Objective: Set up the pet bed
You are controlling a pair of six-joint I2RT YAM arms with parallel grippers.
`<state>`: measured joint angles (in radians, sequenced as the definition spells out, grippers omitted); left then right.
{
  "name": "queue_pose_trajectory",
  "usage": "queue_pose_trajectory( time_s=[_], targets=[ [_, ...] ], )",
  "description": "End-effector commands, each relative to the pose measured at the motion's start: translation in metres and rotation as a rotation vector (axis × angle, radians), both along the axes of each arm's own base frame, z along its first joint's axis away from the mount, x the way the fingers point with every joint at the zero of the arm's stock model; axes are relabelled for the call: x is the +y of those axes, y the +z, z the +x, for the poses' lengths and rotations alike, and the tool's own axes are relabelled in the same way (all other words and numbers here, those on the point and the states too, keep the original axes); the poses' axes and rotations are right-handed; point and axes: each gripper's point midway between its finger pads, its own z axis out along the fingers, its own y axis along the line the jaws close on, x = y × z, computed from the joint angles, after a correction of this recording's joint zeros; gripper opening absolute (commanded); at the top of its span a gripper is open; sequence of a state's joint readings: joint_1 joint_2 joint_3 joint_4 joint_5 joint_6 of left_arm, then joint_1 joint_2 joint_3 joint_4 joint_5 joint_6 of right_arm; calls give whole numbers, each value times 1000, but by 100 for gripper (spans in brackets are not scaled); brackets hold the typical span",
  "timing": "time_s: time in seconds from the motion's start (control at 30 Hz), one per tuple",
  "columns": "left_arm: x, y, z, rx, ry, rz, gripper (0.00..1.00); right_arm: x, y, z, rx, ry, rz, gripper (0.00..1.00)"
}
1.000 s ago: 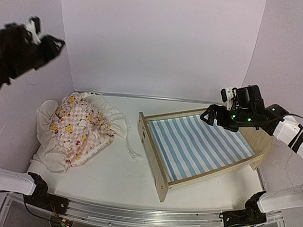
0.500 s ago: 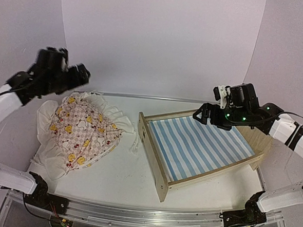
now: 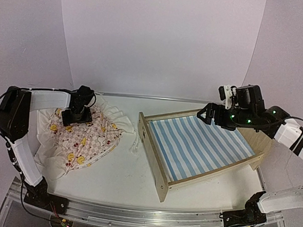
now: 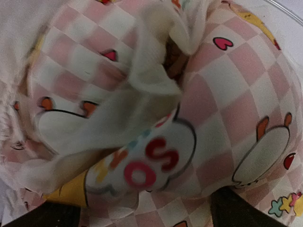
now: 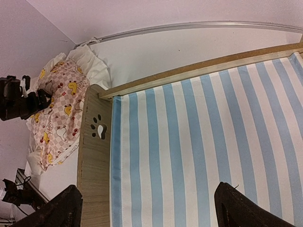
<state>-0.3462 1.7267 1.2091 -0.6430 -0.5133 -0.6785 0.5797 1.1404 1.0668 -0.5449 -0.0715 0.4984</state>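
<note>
Top external: pet bed (image 3: 201, 147) sits right of centre on the table (image 3: 122, 178), long axis roughly left-right, paw-print headboard (image 3: 149, 147) at the left end. Right gripper (image 3: 207, 115) hovers over its far rail, fingers spread, empty. Left arm reaches down, left gripper (image 3: 75, 117) pressed into the checkered cover (image 3: 90, 140), fingers apparently apart.

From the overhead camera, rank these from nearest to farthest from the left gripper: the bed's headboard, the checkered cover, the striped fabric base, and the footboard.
1. Checkered cover, directly under the left gripper, far left.
2. Headboard, the bed's left end, mid-table.
3. Striped fabric base, just right of the headboard.
4. Footboard, far right.
</note>
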Motion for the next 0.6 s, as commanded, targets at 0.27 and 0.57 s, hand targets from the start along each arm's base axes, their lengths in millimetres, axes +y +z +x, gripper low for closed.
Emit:
queue_pose_trajectory(
  time_s=[0.27, 0.57],
  targets=[
    [-18, 88, 11, -242, -110, -129, 0, -6, 12, 4, -70, -26, -2, 98],
    [13, 342, -38, -793, -172, -85, 0, 1, 9, 16, -68, -19, -31, 98]
  ],
)
